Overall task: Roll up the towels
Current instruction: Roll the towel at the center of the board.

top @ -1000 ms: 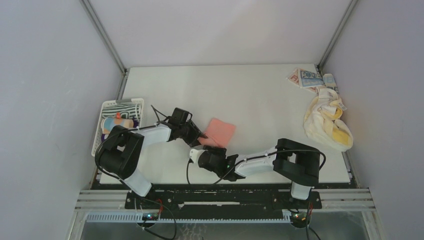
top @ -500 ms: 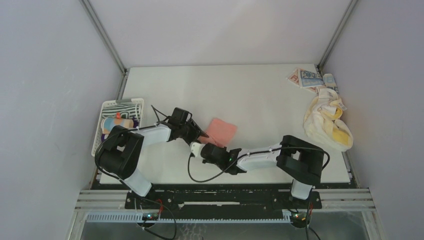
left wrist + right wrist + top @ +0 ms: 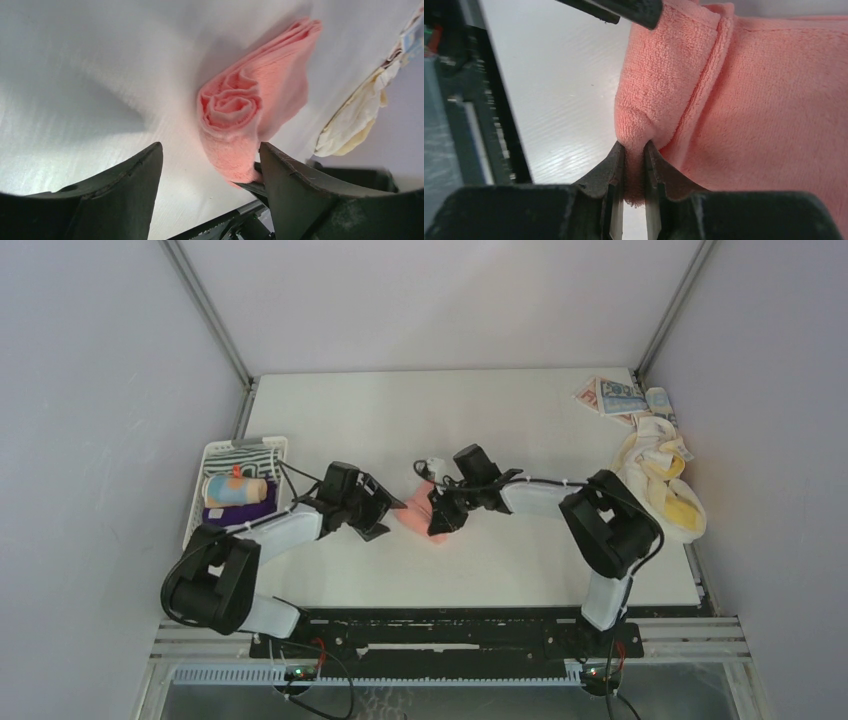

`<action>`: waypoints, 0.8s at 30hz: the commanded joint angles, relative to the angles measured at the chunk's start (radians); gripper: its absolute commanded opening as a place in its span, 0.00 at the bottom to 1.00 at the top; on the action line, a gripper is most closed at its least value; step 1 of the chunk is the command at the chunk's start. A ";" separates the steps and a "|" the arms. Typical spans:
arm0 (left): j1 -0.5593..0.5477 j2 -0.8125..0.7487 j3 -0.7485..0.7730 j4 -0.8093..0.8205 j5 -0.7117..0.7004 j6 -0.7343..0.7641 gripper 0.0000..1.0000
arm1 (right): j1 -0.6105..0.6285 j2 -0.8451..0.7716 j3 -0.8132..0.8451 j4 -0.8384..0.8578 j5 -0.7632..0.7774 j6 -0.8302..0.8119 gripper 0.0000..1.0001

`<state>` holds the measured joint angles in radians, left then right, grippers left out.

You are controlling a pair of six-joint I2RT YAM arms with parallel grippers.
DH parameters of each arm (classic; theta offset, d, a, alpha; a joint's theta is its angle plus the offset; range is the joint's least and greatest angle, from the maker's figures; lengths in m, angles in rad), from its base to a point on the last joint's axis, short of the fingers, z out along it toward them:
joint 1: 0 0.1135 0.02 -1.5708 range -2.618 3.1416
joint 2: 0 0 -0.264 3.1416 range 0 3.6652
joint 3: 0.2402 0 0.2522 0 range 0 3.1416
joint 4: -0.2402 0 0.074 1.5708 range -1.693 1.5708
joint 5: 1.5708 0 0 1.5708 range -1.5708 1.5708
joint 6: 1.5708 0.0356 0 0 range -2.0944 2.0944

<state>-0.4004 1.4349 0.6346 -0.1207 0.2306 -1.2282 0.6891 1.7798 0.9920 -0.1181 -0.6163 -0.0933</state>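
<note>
Salmon-pink terry, soft, light and limp, makes up the towel [image 3: 418,519] in hand: it will sag and spring loose unless pinched through its layers, so the best hold is on the outer flap or across the whole bundle at an end. It lies on the white surface [image 3: 520,560], well to the right of the slotted basket [image 3: 196,512], between the two arms. It is partly rolled: the left wrist view shows a loose spiral at one end, with a flat tail not yet wound in. That spiral faces back toward the basket, and the long axis seems to run away from the basket toward the right side. The left end effector [image 3: 385,520], on the basket side of the roll, is released, its jaws spread wide and framing the spiral end without touching it. The right end effector [image 3: 440,516], on the side away from the basket, is clenched on a thick fold at the towel's edge. Inside the basket lie rolled towels, one light-blue with orange [image 3: 235,488]. Far right of the basket sits a cream-yellow heap [image 3: 655,485], and beyond it a blue-printed towel [image 3: 615,396].
</note>
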 commanded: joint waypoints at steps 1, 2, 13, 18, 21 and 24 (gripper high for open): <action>0.005 -0.099 -0.031 0.036 -0.034 -0.014 0.78 | -0.073 0.095 0.044 0.007 -0.397 0.166 0.05; 0.005 -0.115 -0.040 0.042 -0.038 -0.016 0.78 | -0.093 0.112 0.040 0.034 -0.427 0.205 0.05; -0.051 -0.166 -0.120 0.134 -0.053 -0.055 0.84 | -0.231 0.292 -0.058 0.364 -0.543 0.570 0.07; -0.071 -0.106 -0.109 0.189 -0.037 -0.076 0.84 | -0.249 0.343 -0.058 0.322 -0.515 0.586 0.08; -0.075 -0.076 -0.090 0.194 -0.028 -0.070 0.83 | -0.255 0.366 -0.051 0.293 -0.498 0.586 0.09; -0.078 -0.061 -0.081 0.202 -0.027 -0.069 0.83 | -0.256 0.376 -0.024 0.241 -0.479 0.565 0.09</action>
<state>-0.4709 1.3579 0.5240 0.0296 0.1909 -1.2873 0.4377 2.1021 0.9550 0.2127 -1.2072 0.4976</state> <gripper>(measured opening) 0.832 0.148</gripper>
